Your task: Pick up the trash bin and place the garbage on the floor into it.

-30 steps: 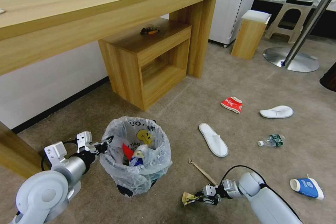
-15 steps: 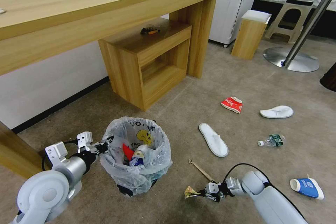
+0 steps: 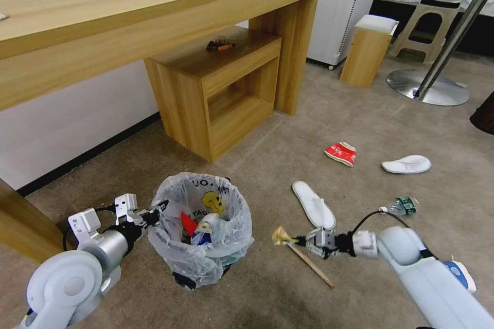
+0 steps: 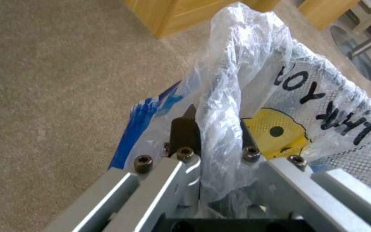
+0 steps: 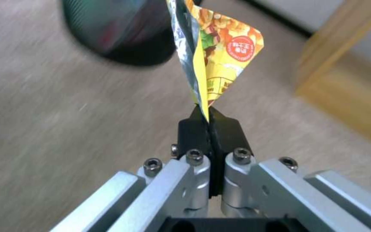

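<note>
The trash bin (image 3: 201, 231), dark and lined with a crinkly white bag showing a yellow cartoon figure, stands on the beige floor (image 3: 360, 123) with red and blue litter inside. My left gripper (image 3: 157, 211) is shut on its bag rim (image 4: 220, 129). My right gripper (image 3: 296, 240) is shut on a yellow snack wrapper (image 5: 213, 48), held in the air to the right of the bin (image 5: 121, 29). Other garbage lies on the carpet: a wooden stick (image 3: 311, 264), two white slippers (image 3: 314, 204) (image 3: 406, 164), a red wrapper (image 3: 341, 153), a bottle (image 3: 400, 206) and a blue-white cup (image 3: 458, 273).
A long wooden desk (image 3: 154, 20) with a low shelf unit (image 3: 216, 87) stands behind the bin. A small wooden stool (image 3: 368, 49), a plastic stool (image 3: 427, 23) and a round metal table base (image 3: 429, 87) are at the far right.
My right gripper has risen from the carpet near the stick and swung up and right with the wrapper. The left gripper and bin have stayed put.
</note>
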`<state>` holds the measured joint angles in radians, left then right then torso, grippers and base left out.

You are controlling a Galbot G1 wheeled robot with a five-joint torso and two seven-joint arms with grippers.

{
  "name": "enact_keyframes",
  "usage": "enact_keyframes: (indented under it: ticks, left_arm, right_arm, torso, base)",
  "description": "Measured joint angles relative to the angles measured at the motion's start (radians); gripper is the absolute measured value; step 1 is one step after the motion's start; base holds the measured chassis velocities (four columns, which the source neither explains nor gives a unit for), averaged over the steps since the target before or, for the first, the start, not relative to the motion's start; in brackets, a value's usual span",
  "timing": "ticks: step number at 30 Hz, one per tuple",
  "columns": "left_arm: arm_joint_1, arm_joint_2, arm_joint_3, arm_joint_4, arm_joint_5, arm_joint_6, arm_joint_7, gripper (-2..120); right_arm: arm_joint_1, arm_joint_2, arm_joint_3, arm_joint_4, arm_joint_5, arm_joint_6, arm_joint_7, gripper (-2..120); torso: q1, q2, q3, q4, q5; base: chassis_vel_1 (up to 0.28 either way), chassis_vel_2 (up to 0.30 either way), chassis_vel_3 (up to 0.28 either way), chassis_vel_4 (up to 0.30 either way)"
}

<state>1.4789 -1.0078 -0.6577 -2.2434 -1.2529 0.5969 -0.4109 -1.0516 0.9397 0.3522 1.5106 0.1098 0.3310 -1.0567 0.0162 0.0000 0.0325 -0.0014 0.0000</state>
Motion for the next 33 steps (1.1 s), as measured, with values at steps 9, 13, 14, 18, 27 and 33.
enact_keyframes:
  ticks: [9,13,14,18,27,33]
  left_arm:
    - [0.009,-0.004,0.017,-0.01,0.012,0.0,0.001,3]
    - [0.011,-0.005,0.023,-0.018,0.013,0.001,0.0,3]
    - [0.011,-0.005,0.023,-0.018,0.013,0.001,0.0,3]
    - [0.012,-0.008,0.029,-0.026,0.013,0.003,-0.001,3]
    - [0.012,-0.011,0.039,-0.029,0.013,0.004,-0.003,3]
    - [0.01,-0.012,0.042,-0.031,0.013,0.005,-0.004,3]
  right_arm:
    - [-0.001,-0.027,0.011,0.133,0.154,-0.022,0.16,0]
    - [0.017,-0.03,-0.007,0.183,0.242,-0.03,0.235,0]
    - [0.017,-0.03,-0.007,0.183,0.242,-0.03,0.235,0]
    - [0.035,-0.032,-0.027,0.227,0.324,-0.033,0.273,0]
    - [0.064,-0.033,-0.083,0.331,0.414,-0.05,0.327,0]
    - [0.097,-0.024,-0.149,0.345,0.435,-0.054,0.351,0]
  torso:
    - [0.0,0.0,0.0,0.0001,0.0]
    - [0.0,0.0,0.0,0.0002,0.0]
    - [0.0,0.0,0.0,0.0002,0.0]
    - [0.0,0.0,0.0,0.0001,-0.0001]
    - [0.0,0.0,0.0,0.0,-0.0001]
    - [0.0,0.0,0.0,0.0001,0.0]
  base:
    - [0.0,0.0,0.0,0.0]
    - [0.0,0.0,0.0,0.0]
    - [0.0,0.0,0.0,0.0]
    - [0.0,0.0,0.0,0.0]
    - [0.0,0.0,0.0,0.0]
    - [0.0,0.0,0.0,0.0]
